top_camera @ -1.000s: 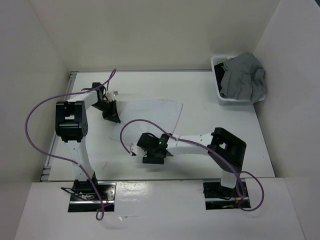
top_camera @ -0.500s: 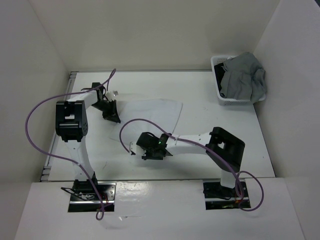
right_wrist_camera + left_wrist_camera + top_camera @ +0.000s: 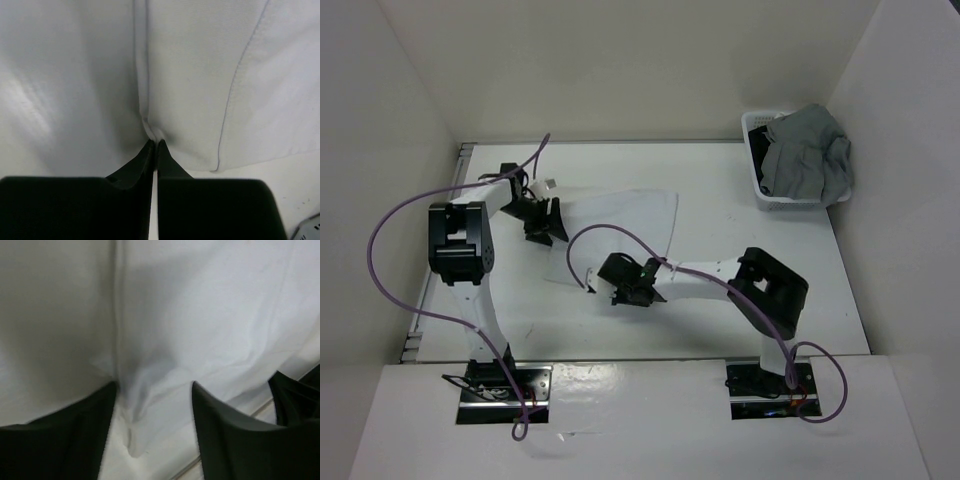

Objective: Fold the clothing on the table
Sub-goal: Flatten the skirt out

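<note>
The white clothing (image 3: pixel 625 222) lies wrinkled on the table (image 3: pixel 740 240) between the two arms. My left gripper (image 3: pixel 547 226) stands open over the garment's left edge; in the left wrist view a small raised fold of the clothing (image 3: pixel 131 432) sits loose between the spread fingers (image 3: pixel 75 435), touching neither. My right gripper (image 3: pixel 613 290) is at the garment's near edge, shut on a pinch of the clothing (image 3: pixel 200 75). The right wrist view shows the gripper (image 3: pixel 154 145) with its tips together and the fabric puckered into them.
A white slatted basket (image 3: pixel 757 178) at the back right corner holds a grey garment (image 3: pixel 810 155) that hangs over its rim. Purple cables loop from both arms. White walls enclose the table on three sides, and a grey rail (image 3: pixel 413 335) runs along its left edge.
The left gripper has opened and let go of the clothing. The right gripper has shut on the near edge and moved slightly away from the bases, shifting the fabric's near part.
</note>
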`<state>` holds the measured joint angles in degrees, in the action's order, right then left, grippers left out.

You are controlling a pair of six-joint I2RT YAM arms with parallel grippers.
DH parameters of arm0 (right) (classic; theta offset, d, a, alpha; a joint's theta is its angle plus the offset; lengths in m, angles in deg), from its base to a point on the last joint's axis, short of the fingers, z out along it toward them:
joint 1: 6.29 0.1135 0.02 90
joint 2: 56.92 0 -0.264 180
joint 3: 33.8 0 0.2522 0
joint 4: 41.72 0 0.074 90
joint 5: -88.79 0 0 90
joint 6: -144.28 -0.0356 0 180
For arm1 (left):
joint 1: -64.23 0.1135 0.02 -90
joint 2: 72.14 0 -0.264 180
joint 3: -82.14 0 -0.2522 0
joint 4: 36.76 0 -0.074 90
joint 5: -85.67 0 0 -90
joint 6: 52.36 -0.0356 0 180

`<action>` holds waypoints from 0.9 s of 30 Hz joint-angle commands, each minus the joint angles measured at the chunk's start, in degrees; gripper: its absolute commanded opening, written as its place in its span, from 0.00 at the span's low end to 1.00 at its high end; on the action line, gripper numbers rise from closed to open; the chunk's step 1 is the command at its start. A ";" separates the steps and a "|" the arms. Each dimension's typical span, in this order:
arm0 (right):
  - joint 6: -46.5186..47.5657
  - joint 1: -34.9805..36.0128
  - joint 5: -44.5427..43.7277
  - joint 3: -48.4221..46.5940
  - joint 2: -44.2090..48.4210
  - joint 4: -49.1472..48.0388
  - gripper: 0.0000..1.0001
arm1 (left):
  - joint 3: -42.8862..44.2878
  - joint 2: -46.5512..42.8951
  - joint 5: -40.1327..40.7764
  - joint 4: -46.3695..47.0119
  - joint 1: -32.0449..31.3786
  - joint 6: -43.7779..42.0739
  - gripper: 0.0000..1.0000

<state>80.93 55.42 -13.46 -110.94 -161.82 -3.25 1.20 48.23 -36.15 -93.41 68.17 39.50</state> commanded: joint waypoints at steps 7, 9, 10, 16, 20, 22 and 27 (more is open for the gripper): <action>-0.81 -6.33 -4.36 -5.88 -5.48 -2.82 0.03 | -0.75 -5.76 3.43 -9.30 1.15 -11.00 0.93; -1.95 -7.13 -4.36 -8.42 -7.15 -2.82 0.03 | -0.75 -6.29 3.42 -11.50 1.15 -11.54 0.93; -1.96 -7.65 -4.97 -9.91 -8.20 -2.82 0.03 | -1.53 -6.30 3.42 -13.16 1.15 -13.19 0.93; -3.89 -8.71 -7.61 -14.31 -11.20 -2.82 0.03 | -3.90 -6.30 2.28 -16.34 0.63 -16.28 0.82; -4.42 -10.82 -9.02 -16.77 -12.95 -3.35 0.03 | -5.32 -6.30 2.28 -16.96 0.63 -17.86 0.65; -4.95 -11.69 -9.02 -17.57 -12.96 -3.35 0.03 | -5.84 -6.30 2.28 -16.96 0.10 -17.86 0.59; -4.95 -13.81 -9.02 -18.10 -12.44 -3.87 0.03 | -6.99 -6.82 2.81 -15.91 0.10 -16.73 0.55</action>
<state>77.24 42.83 -21.39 -126.76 -174.19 -4.87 -5.38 44.26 -32.67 -108.78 68.46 23.90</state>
